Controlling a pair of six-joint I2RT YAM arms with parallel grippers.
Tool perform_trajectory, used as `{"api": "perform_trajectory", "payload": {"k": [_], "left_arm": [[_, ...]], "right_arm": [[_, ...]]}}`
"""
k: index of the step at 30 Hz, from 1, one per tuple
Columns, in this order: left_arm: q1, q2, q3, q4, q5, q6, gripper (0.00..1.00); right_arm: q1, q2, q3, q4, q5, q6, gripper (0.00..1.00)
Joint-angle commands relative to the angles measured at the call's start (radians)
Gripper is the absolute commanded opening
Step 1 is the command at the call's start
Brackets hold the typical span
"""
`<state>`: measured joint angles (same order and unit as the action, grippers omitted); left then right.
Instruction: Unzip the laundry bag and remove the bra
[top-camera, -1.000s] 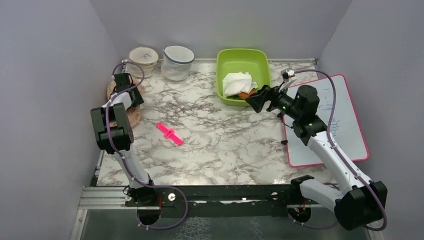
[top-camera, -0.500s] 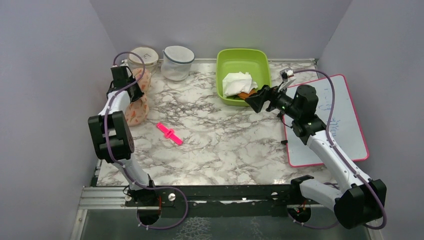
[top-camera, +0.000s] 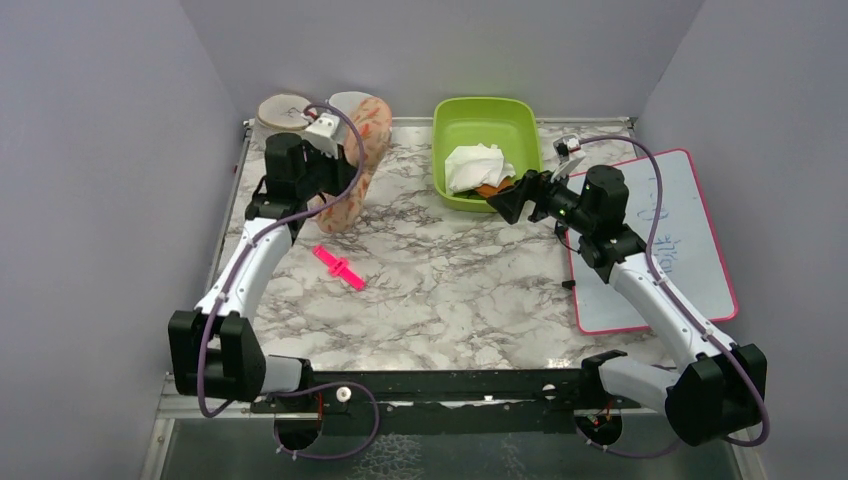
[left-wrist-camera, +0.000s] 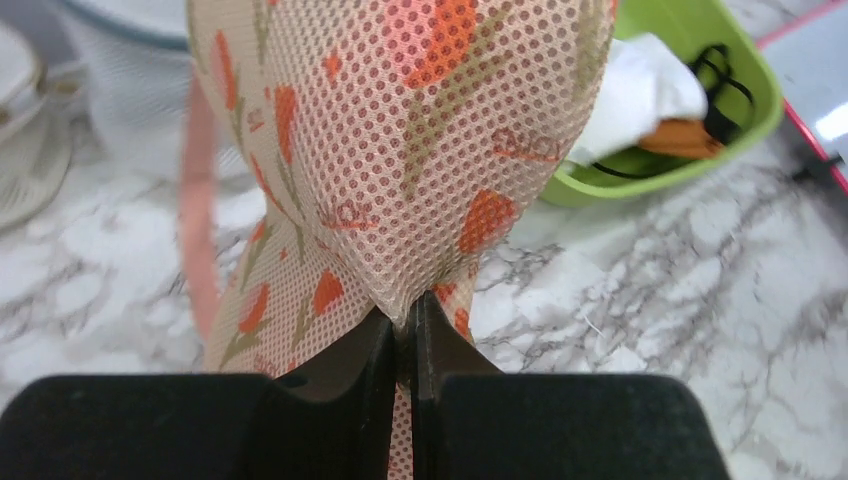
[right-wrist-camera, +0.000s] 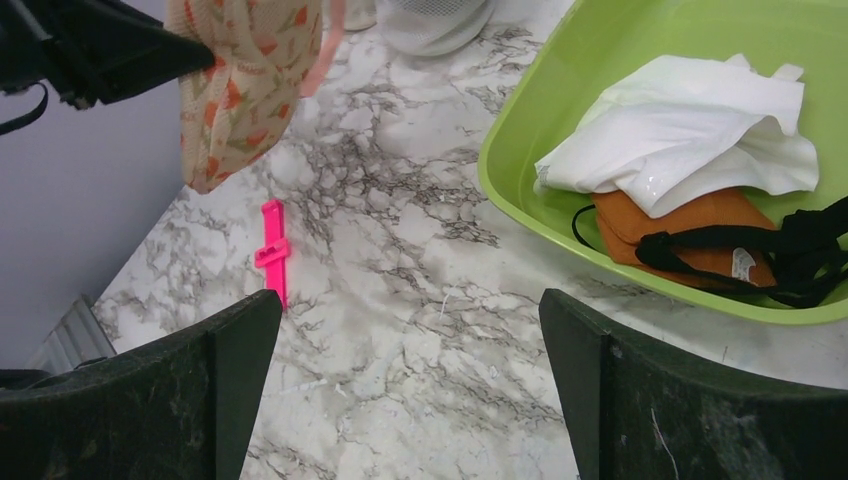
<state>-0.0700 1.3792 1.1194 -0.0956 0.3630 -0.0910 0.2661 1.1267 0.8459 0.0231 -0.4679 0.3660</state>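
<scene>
1. The left gripper (left-wrist-camera: 405, 318) is pinched tight on the mesh of the laundry bag (left-wrist-camera: 400, 150), with only fabric between its fingers.
2. The bag hangs upright from that pinch at the back left of the marble table (top-camera: 450, 290), just in front of a white mesh tub (right-wrist-camera: 430, 20). I cannot tell whether its lower end touches the top.
3. The right gripper (top-camera: 512, 203) is spread wide, holding nothing, at the near rim of the green tub (top-camera: 455, 118).
4. A pink clip (top-camera: 338, 266) lies near the bag.

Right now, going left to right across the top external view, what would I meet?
Round white mesh tub → peach laundry bag, pinched by the left tool → green basin → whiteboard with pink rim.
</scene>
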Motion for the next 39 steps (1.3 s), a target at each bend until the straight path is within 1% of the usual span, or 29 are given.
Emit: {"api": "perform_trajectory", "payload": {"k": [1, 2, 3, 5, 6, 7, 8, 9, 10, 11, 12, 15, 18, 22, 27, 31, 33, 34, 35, 37, 39], "left_arm": [[-0.097, -0.144, -0.105, 0.137, 0.222, 0.301, 0.0], [-0.127, -0.167, -0.138, 0.143, 0.288, 0.374, 0.0], [-0.158, -0.19, -0.173, 0.139, 0.322, 0.448, 0.0], [-0.221, -0.223, -0.22, 0.111, 0.318, 0.533, 0.0], [-0.239, -0.227, -0.228, 0.085, 0.317, 0.569, 0.06], [-0.254, -0.222, -0.231, 0.062, 0.295, 0.587, 0.2], [-0.265, -0.21, -0.227, 0.042, 0.258, 0.585, 0.4], [-0.268, -0.193, -0.205, 0.012, 0.234, 0.569, 0.72], [-0.268, -0.171, -0.171, -0.027, 0.224, 0.554, 0.96], [-0.269, -0.147, -0.129, -0.075, 0.236, 0.549, 0.99], [-0.269, -0.123, -0.1, -0.101, 0.264, 0.545, 0.99], [-0.292, -0.08, -0.083, -0.095, 0.33, 0.512, 0.99], [-0.387, -0.057, -0.085, -0.093, 0.311, 0.521, 0.96], [-0.59, -0.094, -0.163, -0.033, 0.189, 0.573, 0.95], [-0.856, -0.165, -0.313, 0.105, 0.006, 0.662, 0.93], [-1.047, -0.157, -0.425, 0.222, -0.099, 0.793, 0.92], [-1.085, -0.113, -0.428, 0.232, -0.12, 0.879, 0.85], [-1.095, -0.08, -0.399, 0.192, -0.126, 0.916, 0.79], [-1.097, -0.048, -0.363, 0.146, -0.124, 0.943, 0.76], [-1.099, 0.004, -0.306, 0.088, -0.108, 0.999, 0.72], [-1.101, 0.033, -0.3, 0.116, -0.085, 1.013, 0.72]], "right_arm": [[-0.007, -0.005, 0.026, 0.011, 0.005, -0.001, 1.0], [-0.007, -0.008, 0.025, 0.009, 0.009, 0.0, 1.0], [-0.007, -0.01, 0.026, 0.005, 0.011, -0.001, 1.0], [-0.007, -0.016, 0.024, -0.003, 0.018, -0.005, 1.0], [-0.007, -0.02, 0.02, -0.006, 0.022, -0.005, 1.0], [-0.007, -0.022, 0.016, -0.008, 0.026, -0.007, 1.0], [-0.007, -0.025, 0.012, -0.008, 0.029, -0.008, 1.0], [-0.007, -0.025, 0.007, -0.009, 0.031, -0.009, 1.0], [-0.007, -0.024, 0.003, -0.009, 0.032, -0.009, 1.0], [-0.007, -0.022, -0.001, -0.012, 0.034, -0.008, 1.0], [-0.007, -0.018, -0.003, -0.015, 0.033, -0.01, 1.0], [-0.008, 0.003, -0.004, -0.031, 0.004, -0.017, 1.0], [-0.007, 0.033, 0.005, -0.086, -0.014, -0.025, 1.0], [-0.007, 0.052, -0.009, -0.126, -0.018, -0.033, 1.0], [-0.007, 0.036, -0.069, -0.109, 0.02, -0.009, 1.0], [-0.007, 0.023, -0.091, -0.117, 0.051, 0.006, 1.0], [-0.007, 0.007, -0.094, -0.124, 0.092, 0.013, 1.0], [-0.007, -0.002, -0.094, -0.128, 0.107, 0.015, 1.0], [-0.007, -0.014, -0.099, -0.129, 0.12, 0.014, 1.0], [-0.007, -0.038, -0.112, -0.123, 0.137, 0.02, 1.0], [-0.007, -0.06, -0.128, -0.112, 0.154, 0.026, 1.0]]}}
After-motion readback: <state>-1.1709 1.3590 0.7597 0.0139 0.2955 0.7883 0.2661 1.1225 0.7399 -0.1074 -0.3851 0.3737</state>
